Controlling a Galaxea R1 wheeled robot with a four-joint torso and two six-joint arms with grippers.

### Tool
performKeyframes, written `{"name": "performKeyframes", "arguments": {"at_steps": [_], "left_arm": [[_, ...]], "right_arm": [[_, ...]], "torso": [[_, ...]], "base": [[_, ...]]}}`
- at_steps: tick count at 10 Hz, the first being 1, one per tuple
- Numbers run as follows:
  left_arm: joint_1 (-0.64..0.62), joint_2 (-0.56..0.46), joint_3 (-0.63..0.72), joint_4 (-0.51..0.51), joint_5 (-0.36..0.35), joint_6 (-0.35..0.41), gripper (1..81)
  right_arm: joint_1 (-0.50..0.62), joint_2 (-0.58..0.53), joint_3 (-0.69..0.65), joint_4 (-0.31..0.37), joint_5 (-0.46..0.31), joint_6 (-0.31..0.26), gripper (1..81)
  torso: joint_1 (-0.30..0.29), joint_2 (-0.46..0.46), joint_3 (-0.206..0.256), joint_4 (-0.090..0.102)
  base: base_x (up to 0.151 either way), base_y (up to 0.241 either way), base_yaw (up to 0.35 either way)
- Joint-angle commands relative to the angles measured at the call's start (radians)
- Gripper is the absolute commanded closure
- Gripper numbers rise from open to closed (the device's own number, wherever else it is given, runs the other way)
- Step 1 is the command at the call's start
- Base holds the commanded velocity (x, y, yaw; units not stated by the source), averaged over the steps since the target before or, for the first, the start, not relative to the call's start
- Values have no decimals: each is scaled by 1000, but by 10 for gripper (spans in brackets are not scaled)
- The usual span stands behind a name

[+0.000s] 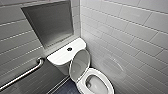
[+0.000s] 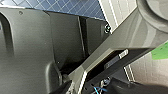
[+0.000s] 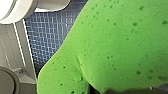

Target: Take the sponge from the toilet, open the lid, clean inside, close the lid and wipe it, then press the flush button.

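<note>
The white toilet (image 1: 103, 75) stands in the corner with its lid (image 1: 79, 65) raised against the cistern, leaving the oval bowl open. On the cistern top sits the small dark flush button (image 1: 69, 49). In the right wrist view the bright green sponge (image 3: 120, 47) looms very close to the camera, with my right gripper shut on it above the blue tiled floor. A corner of the sponge (image 2: 160, 51) also appears in the left wrist view, past the robot's own dark parts. My left gripper is open and holds nothing.
A metal grab bar (image 1: 25, 73) runs along the left wall beside the cistern. A framed panel (image 1: 48, 22) sits above the cistern. Tiled walls close in on both sides. Part of the white toilet (image 3: 15, 10) shows in the right wrist view.
</note>
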Motion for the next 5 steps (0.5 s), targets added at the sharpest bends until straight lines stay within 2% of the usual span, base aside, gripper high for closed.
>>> {"name": "performKeyframes", "arguments": {"at_steps": [1, 5], "left_arm": [[-92, -73, 86, -80, 19, -8, 10], [-271, -190, 205, -186, 27, -52, 10]], "right_arm": [[-16, -31, 2, -40, -63, -4, 811], [-68, -11, -33, -40, -63, 6, 811]], "torso": [[0, 0, 0, 0], [-1, 0, 8, 0]], "base": [[0, 0, 0], [0, 0, 0]]}}
